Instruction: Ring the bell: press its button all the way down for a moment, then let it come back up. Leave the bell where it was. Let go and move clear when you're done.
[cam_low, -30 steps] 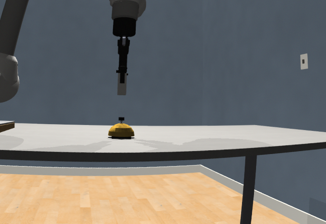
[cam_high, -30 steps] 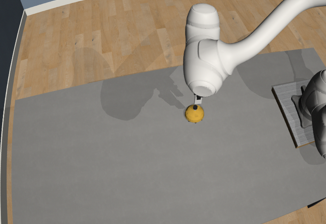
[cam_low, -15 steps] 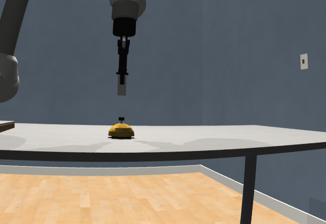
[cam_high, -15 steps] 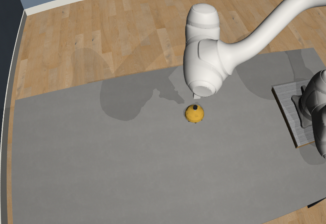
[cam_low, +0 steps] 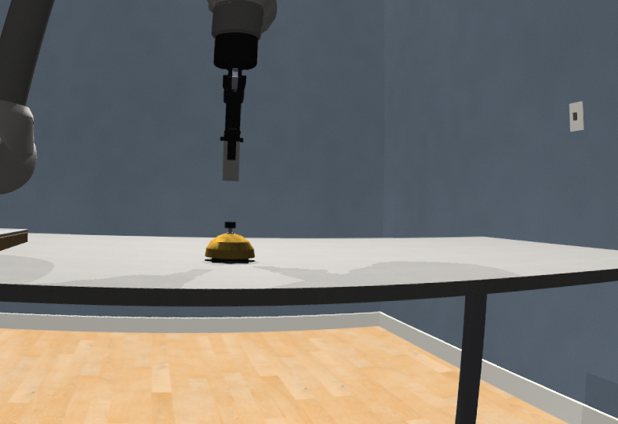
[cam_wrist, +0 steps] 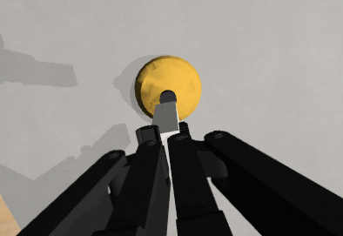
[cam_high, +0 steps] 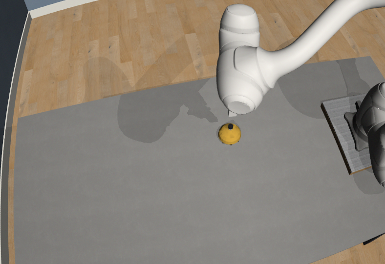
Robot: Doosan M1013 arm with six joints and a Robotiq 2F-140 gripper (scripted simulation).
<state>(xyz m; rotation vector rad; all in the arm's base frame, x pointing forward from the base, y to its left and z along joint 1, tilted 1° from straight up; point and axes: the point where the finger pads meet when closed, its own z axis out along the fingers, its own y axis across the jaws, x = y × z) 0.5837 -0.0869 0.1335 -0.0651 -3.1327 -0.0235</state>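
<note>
A yellow dome bell (cam_high: 229, 133) with a small black button (cam_high: 230, 126) on top stands on the grey table. It also shows in the side view (cam_low: 230, 248), with its button (cam_low: 230, 225) raised. My gripper (cam_low: 230, 173) is shut and empty. It points straight down and hangs above and a little to the far side of the button with a clear gap. In the wrist view the closed fingertips (cam_wrist: 166, 117) sit just below the button (cam_wrist: 167, 96) on the bell (cam_wrist: 168, 86). In the overhead view the arm's wrist hides most of the gripper (cam_high: 232, 112).
The robot's base stands on a grey plate (cam_high: 348, 135) at the table's right edge. The table's front edge (cam_low: 309, 289) and one leg (cam_low: 469, 354) show in the side view. Wooden floor lies beyond the table.
</note>
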